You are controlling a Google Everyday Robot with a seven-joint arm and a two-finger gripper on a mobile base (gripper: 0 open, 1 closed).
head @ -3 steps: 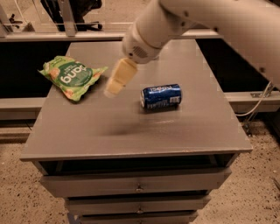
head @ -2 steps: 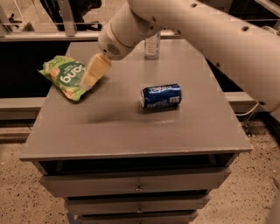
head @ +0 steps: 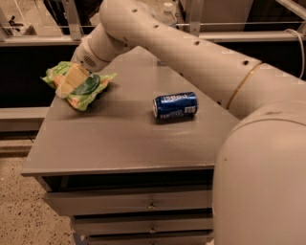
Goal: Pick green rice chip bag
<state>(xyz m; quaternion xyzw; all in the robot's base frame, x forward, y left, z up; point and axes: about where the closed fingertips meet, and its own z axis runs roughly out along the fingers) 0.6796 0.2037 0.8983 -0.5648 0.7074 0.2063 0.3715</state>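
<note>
The green rice chip bag (head: 90, 89) lies at the far left of the grey table top (head: 119, 143), light green with a dark green round label. My gripper (head: 66, 85), tan at its tip, is down over the left part of the bag and covers it there. I cannot tell whether it touches or holds the bag. The big white arm (head: 191, 52) reaches in from the right and crosses the back of the table.
A blue soda can (head: 175, 105) lies on its side near the table's middle, right of the bag. A clear bottle's cap (head: 167, 8) shows behind the arm at the back. Drawers (head: 151, 206) sit under the top. A railing runs behind.
My gripper has moved left and down, from above the table's middle to over the chip bag. The bag and the can have not moved.
</note>
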